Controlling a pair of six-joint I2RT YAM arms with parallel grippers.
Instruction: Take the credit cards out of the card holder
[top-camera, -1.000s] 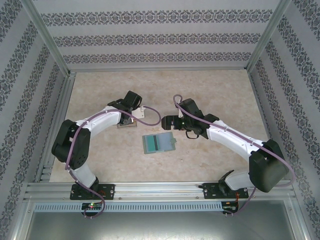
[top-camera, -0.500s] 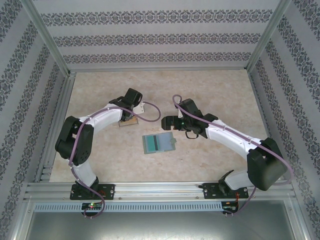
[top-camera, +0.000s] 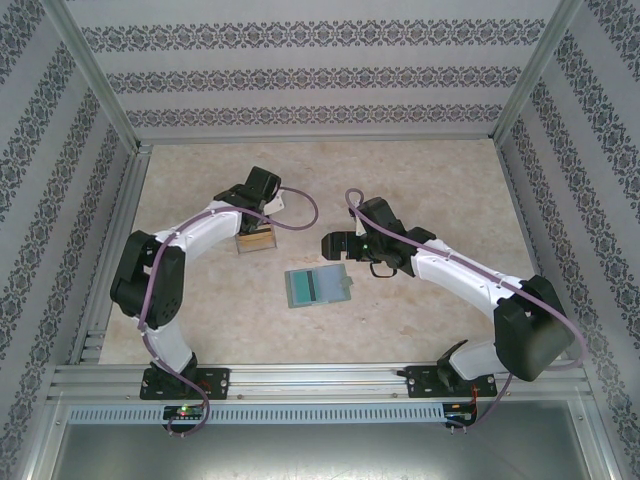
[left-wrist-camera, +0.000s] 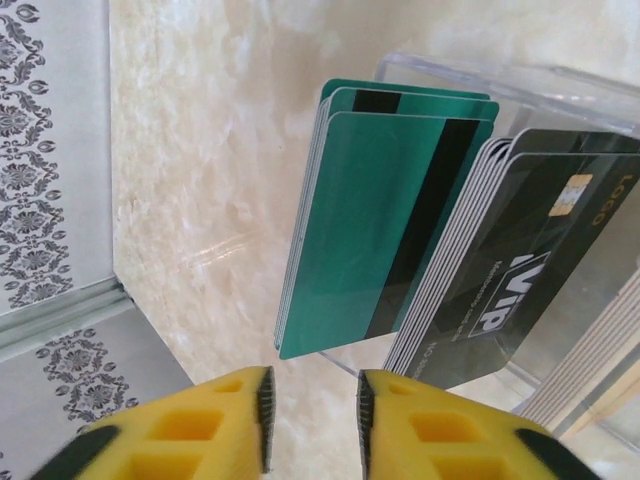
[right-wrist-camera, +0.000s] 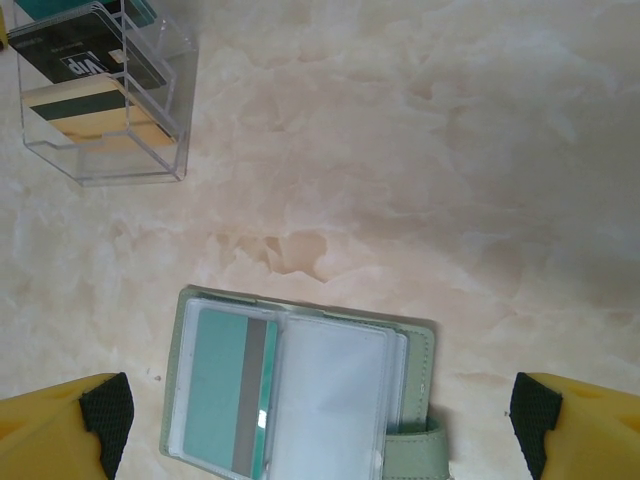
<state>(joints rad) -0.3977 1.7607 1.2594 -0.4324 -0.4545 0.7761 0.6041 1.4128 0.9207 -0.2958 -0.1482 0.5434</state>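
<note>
Credit cards (left-wrist-camera: 385, 230) stand on edge in three packs inside a clear box (left-wrist-camera: 505, 72) on the left part of your table (top-camera: 430, 190). That table is a pale, marbled beige slab. Walls (top-camera: 300, 75) papered in grey ornamental stripes close it in on three sides. An aluminium frame (top-camera: 95, 75) runs up the corners and along the near edge.

In your left wrist view the packs read, left to right, teal, then dark with "VIP" lettering, then tan at the picture's edge. Their long edges run up that view with a slight lean to the right.

Your left gripper (left-wrist-camera: 313, 385) sits just short of the teal pack's near end, not touching it. Its yellow fingers (left-wrist-camera: 262, 420) are parted by a narrow gap, with nothing between them.

Further right, near the middle of the table, the card holder (top-camera: 318, 287) lies open and flat. Its long axis runs left to right, with the right end swung slightly away from the arm bases. Its tab (right-wrist-camera: 415, 462) points right. One teal card (right-wrist-camera: 222, 390) with a grey stripe sits in the left pocket, the stripe running across the holder's length. The right pocket shows whitish plastic.

Your right gripper (right-wrist-camera: 318, 410) hovers just past the holder's far right corner in the top view. In its wrist view the jaws are spread wide at the lower corners. The holder lies between them in the picture, and neither finger touches it.
</note>
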